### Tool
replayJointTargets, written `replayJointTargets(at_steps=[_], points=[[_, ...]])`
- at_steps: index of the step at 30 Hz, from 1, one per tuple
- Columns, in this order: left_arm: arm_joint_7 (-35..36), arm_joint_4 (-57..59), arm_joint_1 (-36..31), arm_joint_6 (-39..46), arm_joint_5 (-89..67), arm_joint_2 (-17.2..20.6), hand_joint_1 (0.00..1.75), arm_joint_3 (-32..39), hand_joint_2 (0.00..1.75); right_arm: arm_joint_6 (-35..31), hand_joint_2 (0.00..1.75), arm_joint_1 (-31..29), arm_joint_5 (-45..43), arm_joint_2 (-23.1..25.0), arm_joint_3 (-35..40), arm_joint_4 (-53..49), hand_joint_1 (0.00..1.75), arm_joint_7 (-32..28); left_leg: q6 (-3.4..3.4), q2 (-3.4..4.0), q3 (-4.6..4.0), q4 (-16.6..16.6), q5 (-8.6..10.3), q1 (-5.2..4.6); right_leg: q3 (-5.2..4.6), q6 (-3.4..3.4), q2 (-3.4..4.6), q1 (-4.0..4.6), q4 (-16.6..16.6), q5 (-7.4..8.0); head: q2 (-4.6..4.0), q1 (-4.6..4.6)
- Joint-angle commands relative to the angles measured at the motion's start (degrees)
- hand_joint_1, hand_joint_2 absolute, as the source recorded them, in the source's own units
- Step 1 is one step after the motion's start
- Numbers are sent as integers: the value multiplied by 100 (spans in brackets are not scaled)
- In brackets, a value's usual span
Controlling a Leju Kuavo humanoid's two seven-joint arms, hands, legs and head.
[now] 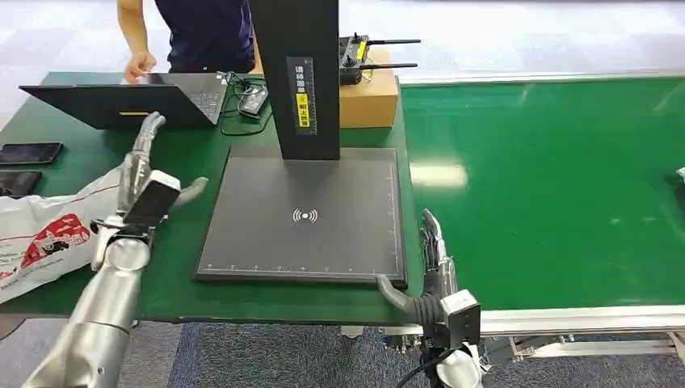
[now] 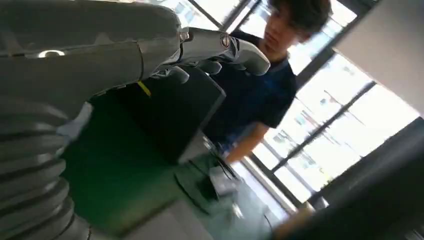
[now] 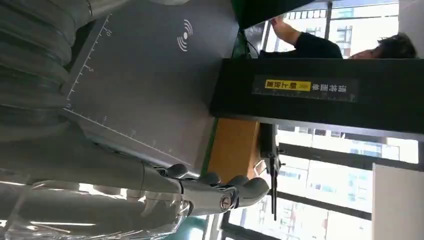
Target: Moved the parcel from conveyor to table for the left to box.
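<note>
Left to right: white parcel bag lying at left table edge, just beside left hand, which hovers empty with fingers spread. Dark scan pad mid-table, black post at its rear. Right hand empty, fingers extended, at pad's near right corner beside green conveyor.
</note>
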Motion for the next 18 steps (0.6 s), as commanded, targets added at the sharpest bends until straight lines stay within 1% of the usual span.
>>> replayJointTargets(at_steps=[1, 3, 5, 10, 15, 18], points=[[-179, -887, 1222, -32, 343, -667, 0, -1222, 175, -20, 175, 188, 62, -87, -351, 16, 0, 58, -9, -21, 17, -12, 2, -1, 22, 12, -17, -3, -13, -4, 0, 4], [-85, -985, 1400, 19, 306, -696, 0, -1330, 175, -21, 175, 204, 91, -73, -395, -4, 0, 59, -16, -21, 28, -19, 1, 2, 35, 19, -13, -3, -22, -4, 0, 4], [-17, -972, 1497, -20, 299, -769, 0, -1367, 175, -176, 175, 211, 242, -60, -432, -41, 0, 75, -9, -13, 14, -8, -2, 1, 19, 12, -7, -2, -11, -3, 0, 4], [-18, -966, 1473, -25, 300, -756, 0, -1358, 175, -179, 175, 210, 246, -58, -433, -55, 0, 78, -12, -20, 9, -6, -1, 4, 15, 11, -14, 1, -9, -2, 0, 4], [-18, -966, 1473, -25, 300, -756, 0, -1358, 175, -179, 175, 210, 246, -58, -433, -55, 0, 78, -6, -9, 5, -2, -1, 3, 8, 6, -6, 3, -5, 0, 0, 2], [-18, -966, 1473, -25, 300, -756, 0, -1358, 175, -179, 175, 210, 246, -58, -433, -55, 0, 78, -15, -18, 15, -10, 1, 6, 20, 14, -11, 4, -12, -2, 0, 4]])
